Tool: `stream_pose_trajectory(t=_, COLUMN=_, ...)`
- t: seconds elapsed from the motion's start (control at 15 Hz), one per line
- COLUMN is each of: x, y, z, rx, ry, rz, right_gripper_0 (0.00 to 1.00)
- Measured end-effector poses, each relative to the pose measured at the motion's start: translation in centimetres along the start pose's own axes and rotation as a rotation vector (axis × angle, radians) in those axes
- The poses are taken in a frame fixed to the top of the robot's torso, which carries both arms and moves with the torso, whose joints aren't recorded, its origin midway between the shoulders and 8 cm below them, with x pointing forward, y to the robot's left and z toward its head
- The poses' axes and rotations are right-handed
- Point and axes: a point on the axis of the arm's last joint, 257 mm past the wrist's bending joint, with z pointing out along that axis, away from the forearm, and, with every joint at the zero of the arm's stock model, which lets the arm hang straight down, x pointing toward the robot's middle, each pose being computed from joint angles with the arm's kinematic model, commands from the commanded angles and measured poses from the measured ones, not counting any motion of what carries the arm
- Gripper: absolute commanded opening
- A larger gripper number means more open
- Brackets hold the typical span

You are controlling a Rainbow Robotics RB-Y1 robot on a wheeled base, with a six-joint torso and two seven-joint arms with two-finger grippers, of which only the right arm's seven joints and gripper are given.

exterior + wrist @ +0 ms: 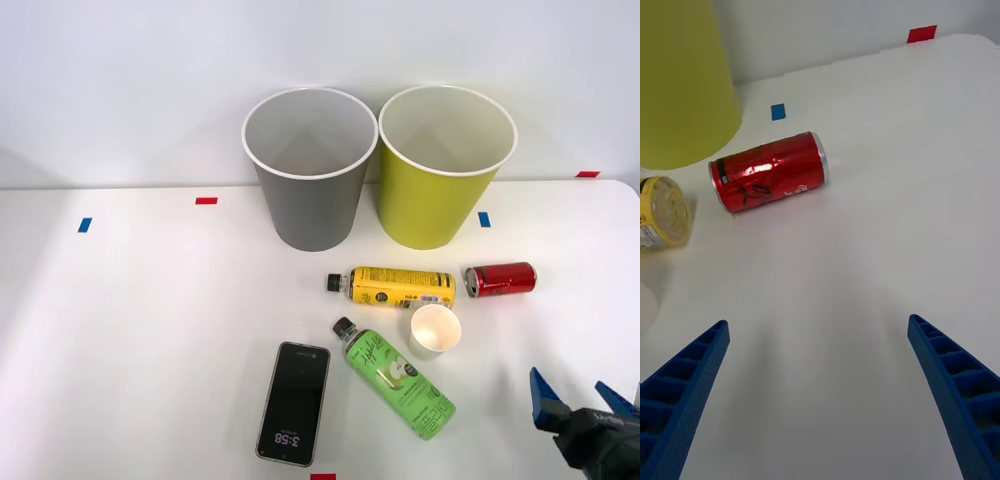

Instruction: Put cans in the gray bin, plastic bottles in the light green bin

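While gaping, right claw (820, 390) near can (769, 181).

1. My right gripper (582, 399) sits at the near right corner of the front view, low over the worktop (140, 330), and it holds nothing.
2. Its two blue ribbed fingers (546, 398) stand spread wide apart, tips pointing forward, away from me.
3. Behind the fingers, the dark body of my wrist (603, 444) runs off the picture's lower right edge.
4. In the wrist view my right gripper (818, 327) shows one finger (681, 390) at each lower corner, with bare worktop between them, touching nothing.
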Motion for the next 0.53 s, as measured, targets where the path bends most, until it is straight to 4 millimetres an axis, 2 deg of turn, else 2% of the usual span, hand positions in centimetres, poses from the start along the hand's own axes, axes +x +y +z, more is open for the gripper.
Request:
stream_pose_trajectory(t=0.27, x=-0.4, y=-0.2, z=1.1, rx=0.085, ry=0.23, rz=0.178, right_gripper_0=0.77)
stream_pose_trajectory(t=0.53, x=-4.3, y=1.8, z=2.2, rx=0.18, ry=0.289, rz=0.586, right_gripper_0=0.77)
